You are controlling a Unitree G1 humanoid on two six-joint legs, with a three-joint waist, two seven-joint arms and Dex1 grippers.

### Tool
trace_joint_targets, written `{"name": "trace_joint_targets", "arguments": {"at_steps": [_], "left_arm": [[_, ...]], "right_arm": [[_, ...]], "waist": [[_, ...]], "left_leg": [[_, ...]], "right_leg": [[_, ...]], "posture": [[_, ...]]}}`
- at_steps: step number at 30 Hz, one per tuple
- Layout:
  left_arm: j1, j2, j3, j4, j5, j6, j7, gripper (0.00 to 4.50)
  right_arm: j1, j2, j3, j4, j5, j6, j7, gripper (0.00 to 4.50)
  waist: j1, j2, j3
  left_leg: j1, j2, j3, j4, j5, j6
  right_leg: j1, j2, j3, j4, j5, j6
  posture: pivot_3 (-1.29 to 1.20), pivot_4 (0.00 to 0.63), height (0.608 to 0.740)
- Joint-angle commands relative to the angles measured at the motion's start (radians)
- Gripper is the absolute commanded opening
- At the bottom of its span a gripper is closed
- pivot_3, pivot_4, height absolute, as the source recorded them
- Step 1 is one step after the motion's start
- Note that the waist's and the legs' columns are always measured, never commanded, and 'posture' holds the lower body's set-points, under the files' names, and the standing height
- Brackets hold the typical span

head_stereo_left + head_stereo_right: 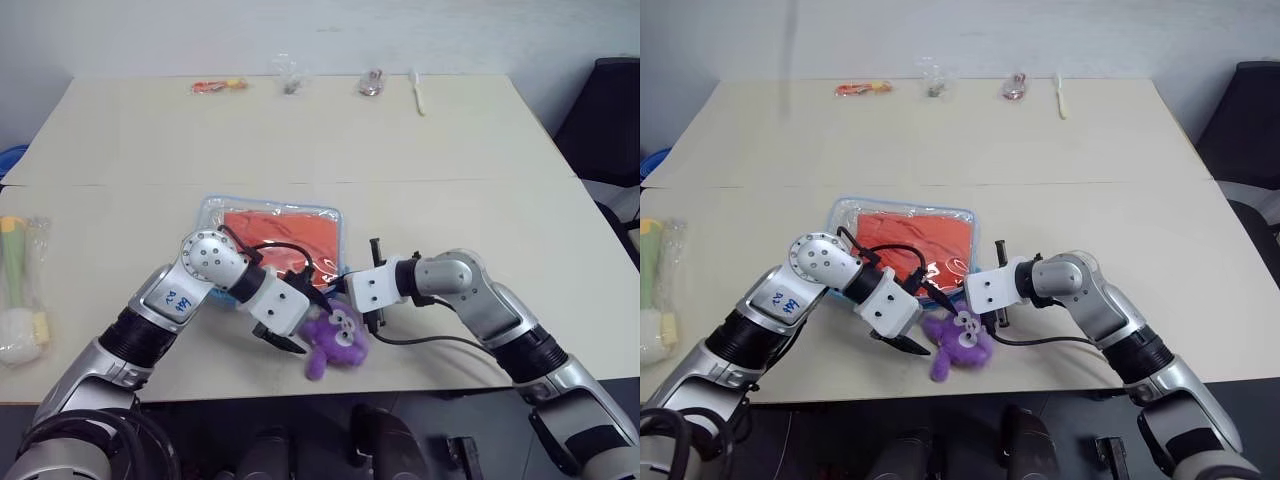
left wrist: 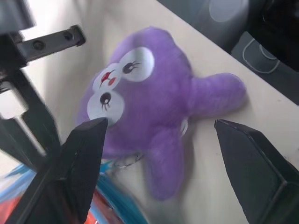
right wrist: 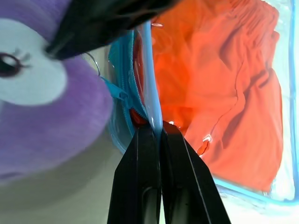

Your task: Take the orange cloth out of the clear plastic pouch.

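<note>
The clear plastic pouch with light blue edging lies flat mid-table, and the orange cloth is folded inside it. My right gripper is shut on the pouch's blue edge at its near corner, beside the zipper. In that same view the orange cloth shows through the plastic. My left gripper is open, its fingers standing on either side of a purple plush toy without holding it. The toy lies just in front of the pouch, between my two hands.
Along the far edge of the table lie an orange-red snack packet, a crumpled clear wrapper, a small wrapped item and a white stick-like utensil. A wrapped green and yellow item lies at the left edge. A black chair stands at the right.
</note>
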State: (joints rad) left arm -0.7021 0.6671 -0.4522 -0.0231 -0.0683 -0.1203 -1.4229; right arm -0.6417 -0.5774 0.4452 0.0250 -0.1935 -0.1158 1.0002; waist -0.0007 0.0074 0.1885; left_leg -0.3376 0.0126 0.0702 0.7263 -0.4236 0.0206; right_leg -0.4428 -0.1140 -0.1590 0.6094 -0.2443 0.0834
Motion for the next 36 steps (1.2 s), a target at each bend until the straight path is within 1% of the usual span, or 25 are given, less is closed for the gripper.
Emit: {"name": "trace_joint_targets", "arguments": {"at_steps": [1, 8, 11, 17, 20, 21, 22, 25, 28, 30, 33, 36], "left_arm": [[-0.006, -0.024, -0.015, -0.014, 0.023, 0.021, 0.006, 3.88], [0.025, -0.076, -0.034, -0.035, 0.079, 0.029, 0.064, 3.88], [0.041, -0.082, -0.032, -0.055, 0.066, 0.043, 0.065, 3.27], [0.057, -0.064, -0.026, -0.070, 0.056, 0.045, 0.050, 1.40], [0.056, -0.056, -0.010, -0.079, 0.025, 0.059, 0.036, 0.46], [0.056, -0.055, -0.004, -0.083, 0.018, 0.069, 0.038, 0.19], [0.057, -0.053, 0.002, -0.088, 0.013, 0.082, 0.040, 0.05], [0.069, -0.029, 0.022, -0.119, -0.019, 0.139, 0.032, 0.05], [0.097, 0.025, 0.075, -0.174, -0.090, 0.217, 0.002, 0.05], [0.115, 0.068, 0.108, -0.197, -0.115, 0.239, -0.013, 0.05], [0.152, 0.156, 0.170, -0.221, -0.148, 0.269, -0.035, 0.05], [0.228, 0.257, 0.253, -0.248, -0.181, 0.292, -0.042, 0.05]], "right_arm": [[-0.010, -0.002, -0.035, -0.013, 0.002, 0.005, -0.009, 0.03], [-0.010, -0.004, -0.038, -0.012, 0.002, 0.010, -0.010, 0.03], [-0.011, -0.004, -0.039, -0.010, 0.002, 0.010, -0.009, 0.00], [-0.013, -0.006, -0.045, -0.008, 0.004, 0.008, -0.007, 0.00], [-0.013, -0.011, -0.049, -0.006, 0.007, 0.004, -0.003, 0.00], [-0.012, -0.012, -0.050, -0.005, 0.010, 0.002, -0.001, 0.00], [-0.012, -0.013, -0.051, -0.004, 0.012, 0.001, 0.001, 0.00], [-0.010, -0.016, -0.052, -0.001, 0.011, -0.004, 0.002, 0.00], [-0.011, -0.020, -0.056, 0.005, 0.007, -0.006, -0.001, 0.00], [-0.007, -0.027, -0.061, 0.005, 0.010, -0.012, 0.000, 0.00], [0.005, -0.045, -0.074, 0.005, 0.019, -0.026, 0.004, 0.00], [0.020, -0.070, -0.089, 0.005, 0.029, -0.043, 0.004, 0.00]], "waist": [[0.001, 0.000, 0.000], [0.000, 0.000, 0.000], [0.001, 0.000, 0.000], [0.001, 0.000, 0.000], [0.001, 0.000, 0.000], [0.001, 0.000, 0.000], [0.001, 0.000, 0.000], [0.000, 0.000, 0.000], [-0.002, 0.000, 0.000], [-0.001, 0.000, 0.000], [0.000, 0.000, 0.000], [-0.001, 0.001, 0.001]], "left_leg": [[0.000, 0.000, 0.000, 0.000, 0.000, 0.000], [0.000, 0.000, -0.001, 0.000, 0.000, 0.000], [0.000, 0.000, -0.001, 0.000, 0.000, 0.000], [0.000, 0.000, -0.002, 0.000, 0.000, 0.000], [0.000, 0.000, -0.002, 0.000, 0.000, 0.000], [0.000, 0.000, -0.002, 0.000, 0.000, 0.000], [0.000, 0.000, -0.002, 0.000, 0.000, 0.000], [0.000, 0.000, -0.002, 0.000, 0.000, 0.000], [0.000, 0.001, -0.003, 0.000, 0.000, 0.000], [0.000, 0.001, -0.004, 0.000, 0.000, 0.000], [0.000, 0.002, -0.005, 0.000, 0.000, 0.000], [0.000, 0.002, -0.006, 0.000, 0.000, 0.000]], "right_leg": [[0.000, 0.000, 0.000, 0.000, 0.000, 0.000], [0.000, 0.000, 0.000, 0.000, 0.000, 0.000], [0.000, 0.000, 0.000, 0.000, 0.000, 0.000], [0.000, -0.001, 0.000, 0.000, 0.000, 0.000], [0.000, -0.001, 0.000, 0.000, 0.000, 0.000], [0.000, 0.000, 0.000, 0.000, 0.000, 0.000], [0.000, -0.001, 0.000, 0.000, 0.000, 0.000], [0.000, 0.000, 0.000, 0.000, 0.000, 0.000], [0.000, 0.000, 0.001, 0.000, 0.000, 0.000], [0.000, 0.000, 0.000, 0.000, 0.000, 0.000], [0.000, -0.001, 0.001, 0.000, 0.000, 0.000], [0.000, -0.001, 0.001, 0.000, 0.000, 0.000]], "posture": [[0.00, 0.150, 0.740], [0.00, 0.150, 0.740], [0.00, 0.150, 0.740], [0.00, 0.150, 0.740], [0.00, 0.150, 0.740], [0.00, 0.150, 0.740], [0.00, 0.150, 0.740], [0.00, 0.150, 0.740], [0.00, 0.150, 0.740], [0.00, 0.150, 0.740], [0.00, 0.150, 0.740], [0.00, 0.150, 0.740]]}}
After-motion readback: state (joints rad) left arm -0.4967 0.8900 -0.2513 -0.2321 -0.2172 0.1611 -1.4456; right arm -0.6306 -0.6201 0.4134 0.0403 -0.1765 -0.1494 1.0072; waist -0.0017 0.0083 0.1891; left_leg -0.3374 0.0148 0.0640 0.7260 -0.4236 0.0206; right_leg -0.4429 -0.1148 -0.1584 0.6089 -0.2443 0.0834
